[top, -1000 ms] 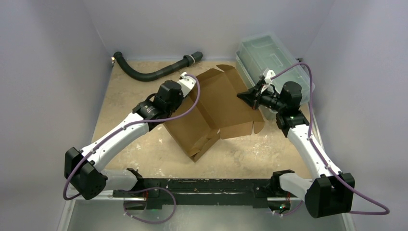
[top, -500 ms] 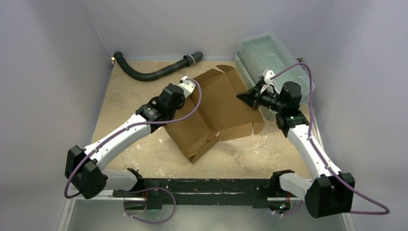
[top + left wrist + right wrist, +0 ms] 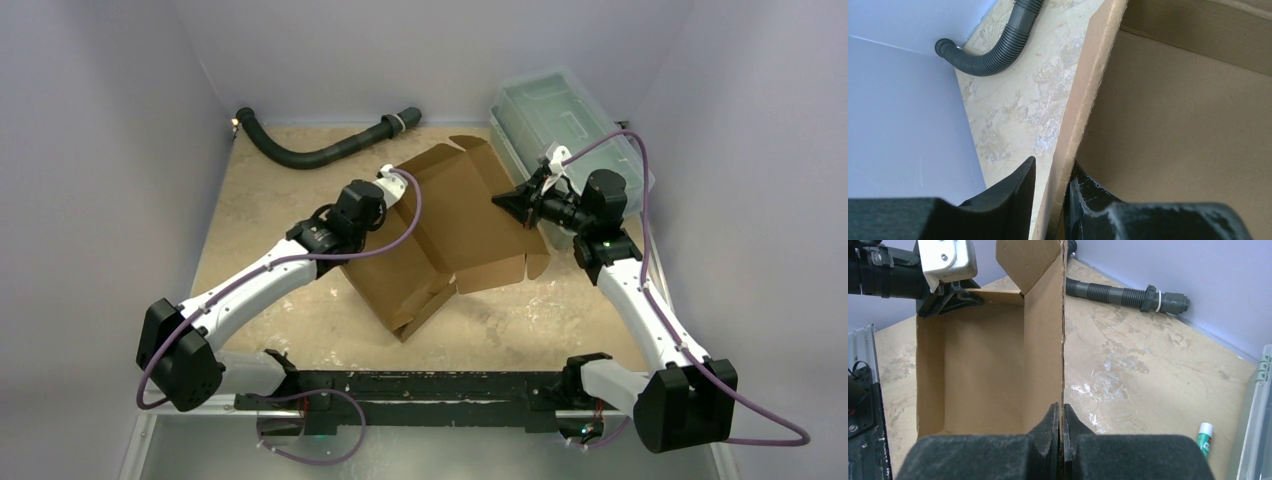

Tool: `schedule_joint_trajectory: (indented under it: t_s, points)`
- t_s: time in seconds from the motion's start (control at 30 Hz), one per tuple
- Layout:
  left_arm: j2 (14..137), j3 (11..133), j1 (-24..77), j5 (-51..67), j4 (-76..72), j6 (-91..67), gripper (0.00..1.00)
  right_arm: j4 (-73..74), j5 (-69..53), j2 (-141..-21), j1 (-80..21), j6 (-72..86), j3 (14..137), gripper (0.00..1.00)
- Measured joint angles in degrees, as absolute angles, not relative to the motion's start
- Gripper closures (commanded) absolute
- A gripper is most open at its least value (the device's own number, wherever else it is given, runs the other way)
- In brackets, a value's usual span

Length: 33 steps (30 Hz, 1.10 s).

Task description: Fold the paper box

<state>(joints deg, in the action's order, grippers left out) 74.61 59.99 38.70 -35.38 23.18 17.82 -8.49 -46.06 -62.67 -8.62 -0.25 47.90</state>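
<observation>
Plain brown corrugated paper box (image 3: 450, 235), unprinted and half-raised with flaps splayed, sits on the worktop (image 3: 280, 200) between the two sets of jaws. The right jaws pinch a standing wall's edge. The left jaws stand narrow astride the opposite wall, with a sliver of gap outside. From above, the wrist hides the left jaws.

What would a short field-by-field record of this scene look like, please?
paper box: brown cardboard, part-folded, walls raised, standing open on the table
left gripper: jaws straddle one wall's edge, not visibly clamped
right gripper: shut on another wall's edge, across the box
corrugated hose: dark, lying along the table's far edge
clear plastic bin: lidded, far right corner
small tube: white and green, on the table beside the bin
</observation>
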Motion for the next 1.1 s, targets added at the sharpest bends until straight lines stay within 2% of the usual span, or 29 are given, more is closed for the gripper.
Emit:
schedule_joint_trajectory:
  t_s: [0.2, 0.3, 0.33, 0.63, 0.87, 1.03, 1.1]
  points:
    - [74.9, 60.0, 38.7, -34.8, 23.3, 18.1, 1.00, -8.5, -46.1, -62.7, -8.6, -0.2, 47.9, 1.00]
    - [75.3, 60.0, 38.8, -34.1, 23.7, 19.2, 1.00, -8.7, -46.0, -62.7, -8.6, -0.3, 47.9, 1.00]
    - [75.4, 60.0, 38.8, -33.9, 23.7, 19.3, 0.98, -8.7, -46.0, -62.7, -8.6, -0.3, 47.9, 1.00]
    - [76.4, 62.3, 38.7, -28.6, 23.5, 14.4, 0.50, -8.0, -45.9, -62.6, -8.6, -1.7, 48.0, 1.00]
    - [69.7, 62.3, 38.7, -21.4, 23.4, 7.5, 0.37, -2.9, -46.5, -61.5, -6.3, -6.5, 49.7, 1.00]
    - [58.2, 60.1, 38.7, -15.9, 22.9, -0.2, 0.21, 4.2, -47.5, -59.4, -2.8, -13.7, 52.5, 1.00]
    - [51.8, 57.0, 38.7, -14.0, 21.9, -4.5, 0.17, 6.2, -47.5, -58.0, -2.5, -16.3, 52.8, 1.00]
